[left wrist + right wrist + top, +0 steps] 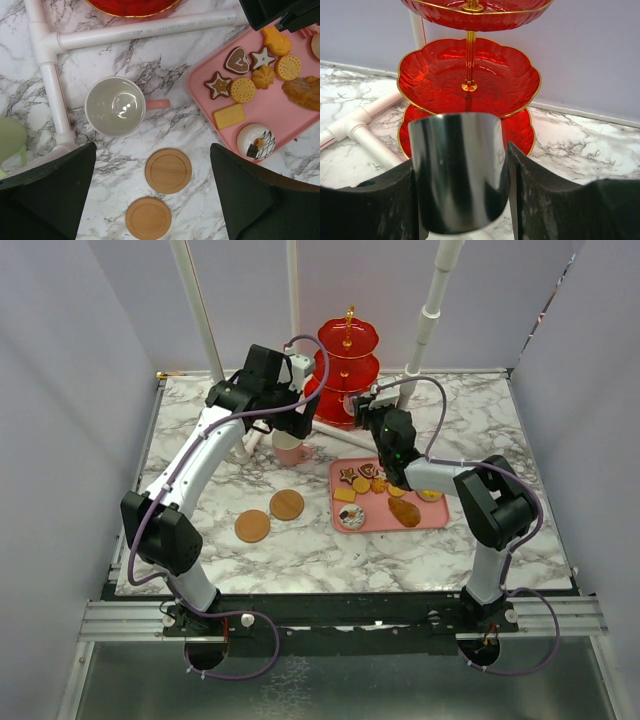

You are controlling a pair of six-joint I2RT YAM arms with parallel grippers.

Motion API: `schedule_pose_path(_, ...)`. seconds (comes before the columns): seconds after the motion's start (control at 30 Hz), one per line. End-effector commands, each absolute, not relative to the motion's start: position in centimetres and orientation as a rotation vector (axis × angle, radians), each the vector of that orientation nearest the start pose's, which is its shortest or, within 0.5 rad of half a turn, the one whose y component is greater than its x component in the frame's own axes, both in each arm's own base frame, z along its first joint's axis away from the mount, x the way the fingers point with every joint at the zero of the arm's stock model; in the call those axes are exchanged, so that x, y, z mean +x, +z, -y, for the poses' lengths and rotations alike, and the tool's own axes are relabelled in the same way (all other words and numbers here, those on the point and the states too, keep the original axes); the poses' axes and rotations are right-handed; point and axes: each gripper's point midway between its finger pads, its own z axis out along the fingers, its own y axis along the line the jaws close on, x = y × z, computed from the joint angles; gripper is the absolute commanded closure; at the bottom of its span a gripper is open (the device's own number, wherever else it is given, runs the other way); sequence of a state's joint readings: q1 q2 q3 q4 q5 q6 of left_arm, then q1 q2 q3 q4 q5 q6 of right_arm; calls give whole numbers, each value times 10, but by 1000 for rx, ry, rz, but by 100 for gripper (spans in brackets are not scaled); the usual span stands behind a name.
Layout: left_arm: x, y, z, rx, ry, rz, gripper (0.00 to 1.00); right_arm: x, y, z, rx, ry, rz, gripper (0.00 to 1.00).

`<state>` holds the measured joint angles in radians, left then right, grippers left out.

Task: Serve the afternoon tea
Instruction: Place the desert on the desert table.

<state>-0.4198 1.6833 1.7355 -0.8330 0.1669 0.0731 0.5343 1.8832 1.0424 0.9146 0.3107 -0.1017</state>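
Nearest the arm bases, two brown round coasters [252, 526] lie flat on the marble table [200, 555], just beside each other and bare. To their right a pink tray [437, 515] holds the cookies [243, 90]: heart, star and round biscuits, a white glazed pastry and a long brown one.

Beyond the coasters the pink mug [116, 106] stands upright, mouth up and empty, white inside. Its handle lies level and points toward the tray. The left gripper [153, 150] hangs above it with fingers spread wide, holding nothing. A pale green mug [9, 140] shows only partly at the left edge of the left wrist view. A white pipe frame [150, 27] crosses the table between the pink mug and the stand, close against the mug's far and left sides.

The right gripper [462, 200] is closed on a shiny curved metal piece [460, 170], facing the red stand [347, 360]. The stand sits at the far edge, upright on a vertical gold rod; its translucent, gold-rimmed, scalloped tiers look bare.
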Motion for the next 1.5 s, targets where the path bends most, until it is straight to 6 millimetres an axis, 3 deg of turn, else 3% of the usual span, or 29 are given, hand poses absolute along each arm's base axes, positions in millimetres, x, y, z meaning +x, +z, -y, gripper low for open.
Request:
schedule_pose_path(0.0, 381, 262, 202, 683, -391, -2214, 4, 515, 199, -224, -264, 174, -1482, 68)
schedule_pose_path(0.2, 376, 261, 203, 704, -408, -2202, 4, 523, 191, -207, -330, 209, -1518, 69)
schedule_pose_path(0.6, 369, 262, 206, 718, -447, -2192, 4, 531, 183, -213, -351, 237, -1531, 68)
schedule_pose_path(1.2, 365, 266, 206, 726, -453, -2175, 2, 524, 185, -209, -297, 254, -1516, 34)
schedule_pose_path(1.47, 367, 270, 206, 727, -449, -2162, 2, 521, 192, -207, -286, 236, -1497, 31)
